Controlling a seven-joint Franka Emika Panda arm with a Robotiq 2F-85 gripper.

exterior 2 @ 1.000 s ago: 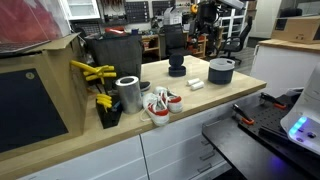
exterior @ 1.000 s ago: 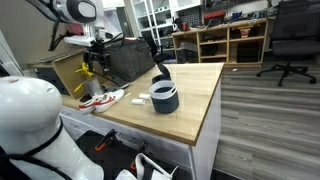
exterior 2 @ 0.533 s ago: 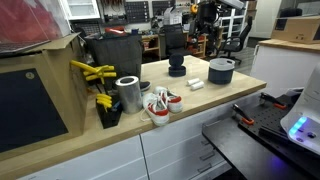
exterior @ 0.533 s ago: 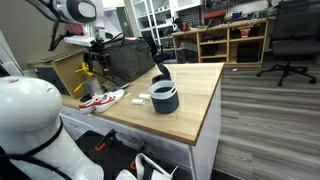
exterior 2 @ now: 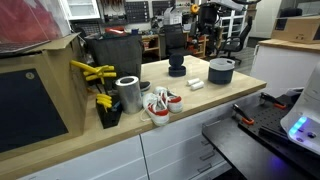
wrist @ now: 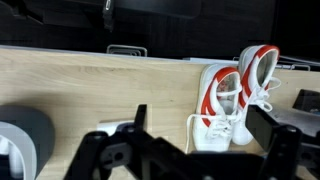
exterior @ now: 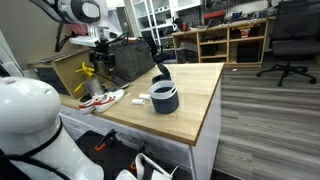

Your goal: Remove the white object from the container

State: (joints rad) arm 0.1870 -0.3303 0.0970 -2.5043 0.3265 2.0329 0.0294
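The dark blue-grey container (exterior: 165, 99) stands near the middle of the wooden table, also seen in the other exterior view (exterior 2: 221, 70) and at the lower left of the wrist view (wrist: 20, 140). Two small white objects lie on the table beside it (exterior 2: 195, 85) (wrist: 112, 127). Whether a third one lies inside the tub cannot be told. My gripper (exterior: 100, 45) (wrist: 200, 135) hangs high above the table's far side, open and empty, with its fingers (wrist: 136, 122) wide apart over the red-and-white shoes (wrist: 235, 95).
The shoes (exterior: 100, 100) (exterior 2: 160, 103) lie by the table edge. A black wedge-shaped thing (exterior: 160, 75) (exterior 2: 177, 68) stands behind the container. A silver can (exterior 2: 128, 93), yellow tools (exterior 2: 92, 72) and a black box (exterior 2: 110, 50) crowd one end.
The arm has shifted very slightly. Nothing on the table has moved.
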